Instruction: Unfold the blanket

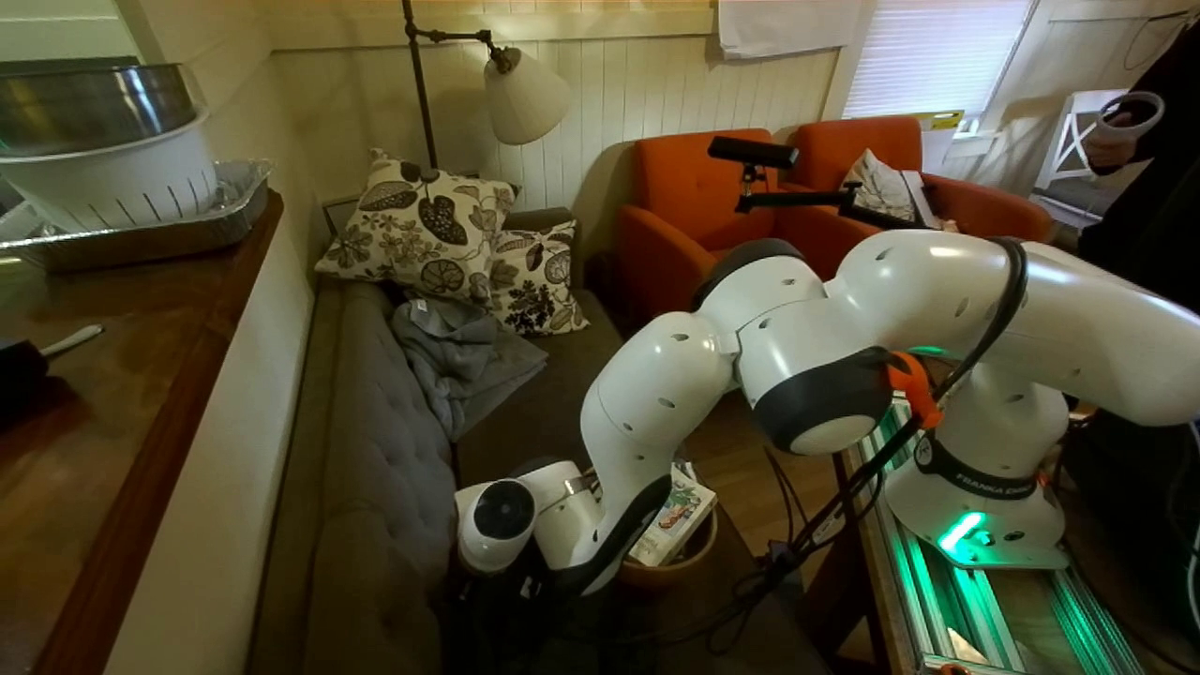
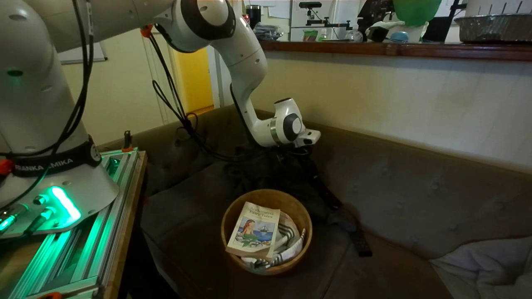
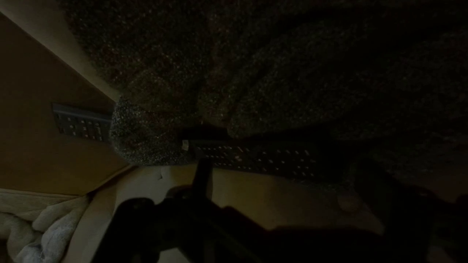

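Brown upholstery (image 2: pixel 386 187) held the dark fuzzy blanket (image 3: pixel 256 80) (our best guess), bunched right beside the claw (image 3: pixel 285 163). Its fingers (image 3: pixel 203 179) stood well apart, nothing pinched that we could make out. We figured the trick was nipping one loose fold clear of the nearer remote (image 3: pixel 252 159), then lifting slow. Only the wrist view gave us that finger gap; both exterior views lost it in shadow.

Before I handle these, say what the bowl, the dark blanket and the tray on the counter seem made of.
The bowl: probably wood, smooth, by its warm brown colour. The dark blanket: likely fleece or another fuzzy, dull-looking fabric, by its speckled nap and folds; the dim wrist view leaves the fibre open. The tray: seemingly thin, shiny metal foil, by its crinkled wall.
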Robot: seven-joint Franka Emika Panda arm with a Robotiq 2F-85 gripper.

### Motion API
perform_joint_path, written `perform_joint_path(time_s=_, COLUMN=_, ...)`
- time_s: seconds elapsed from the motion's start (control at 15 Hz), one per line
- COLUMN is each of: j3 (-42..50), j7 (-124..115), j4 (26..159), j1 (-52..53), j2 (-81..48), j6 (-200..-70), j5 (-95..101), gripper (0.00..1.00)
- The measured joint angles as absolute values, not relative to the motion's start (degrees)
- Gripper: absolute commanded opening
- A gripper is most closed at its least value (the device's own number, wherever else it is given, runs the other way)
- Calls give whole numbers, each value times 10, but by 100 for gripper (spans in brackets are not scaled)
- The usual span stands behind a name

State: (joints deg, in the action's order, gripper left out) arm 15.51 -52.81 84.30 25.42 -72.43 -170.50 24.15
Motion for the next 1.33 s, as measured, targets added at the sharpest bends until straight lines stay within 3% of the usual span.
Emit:
perform_joint_path(time_s=0.87, j3=128, j7=-282, j4=682, j1=212, j2=-807, j6=-1593, j5=122, gripper=100)
perform_joint_path(time_s=1.33, j3=70, j7=-223, j4=597, j1=182, j2=-854, j6=-1539, j5=98, gripper=100)
